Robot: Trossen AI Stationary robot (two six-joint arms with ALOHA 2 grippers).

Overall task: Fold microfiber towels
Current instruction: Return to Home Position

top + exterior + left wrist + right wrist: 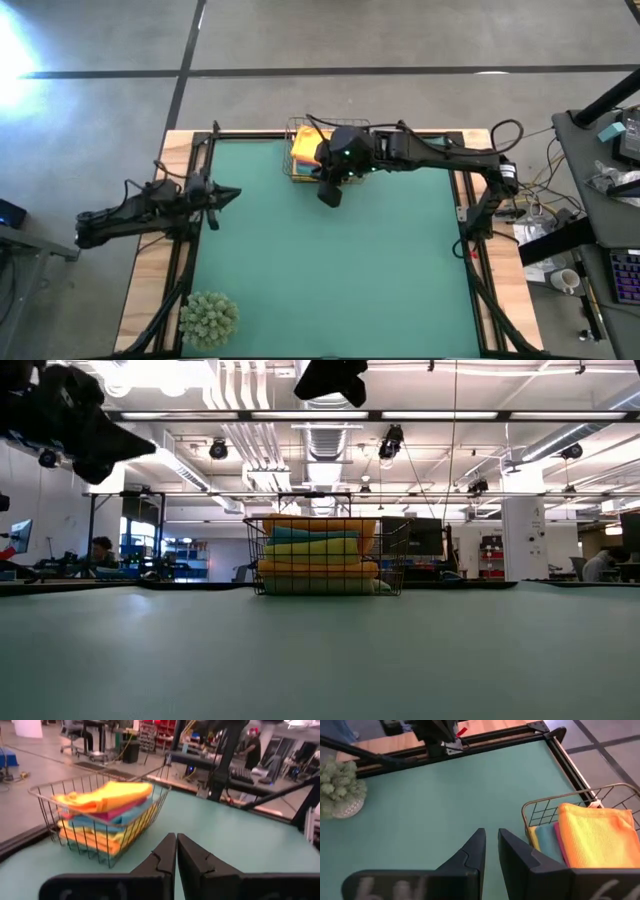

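Towels are all in the basket, only parking the arms is left

The folded microfiber towels [318,550] sit stacked inside the wire basket [290,150] at the far edge of the table [330,280], yellow one on top. I can't spot any loose on the mat, so the folding looks done to me. The right hand [330,192] hangs up in the air just beside the basket's near side, fingers parted by a narrow gap and holding nothing. The left hand [228,193] sits over the table's left edge, fingers pressed together, empty too. For going home I'd lift the right arm first so nothing clips the basket rim, then draw it back to its own side nice and slow. The plant ball [208,318] in the near left corner is well out of the way.
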